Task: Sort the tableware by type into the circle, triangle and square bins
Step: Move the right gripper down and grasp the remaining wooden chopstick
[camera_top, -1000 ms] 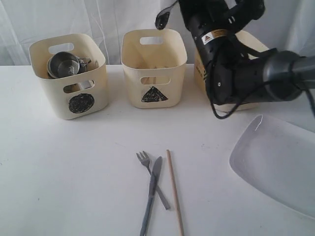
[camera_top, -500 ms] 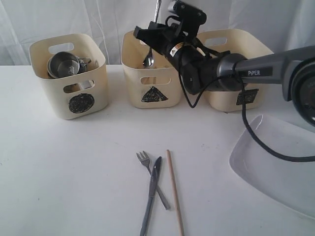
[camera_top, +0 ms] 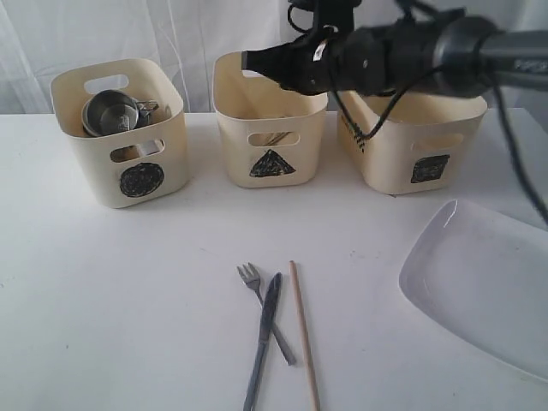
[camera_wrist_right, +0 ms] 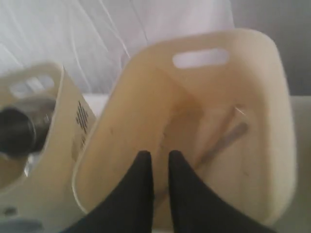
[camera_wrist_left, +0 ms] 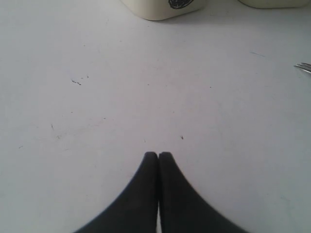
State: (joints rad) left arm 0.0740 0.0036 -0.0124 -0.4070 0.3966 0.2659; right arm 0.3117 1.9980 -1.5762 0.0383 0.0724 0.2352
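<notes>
Hovering above the triangle bin (camera_top: 295, 161), the right claw (camera_wrist_right: 159, 154) stands slightly apart, spoon (camera_wrist_right: 224, 139) lying inside beneath.

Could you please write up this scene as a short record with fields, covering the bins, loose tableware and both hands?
circle bin: steel mug visible inside
triangle bin: likely the spoon lying inside
square bin: contents hidden
table: fork, knife, one chopstick, white plate
fork and knife: crossed
right hand: over triangle bin, slightly open, empty
left hand: shut, empty, above table
</notes>
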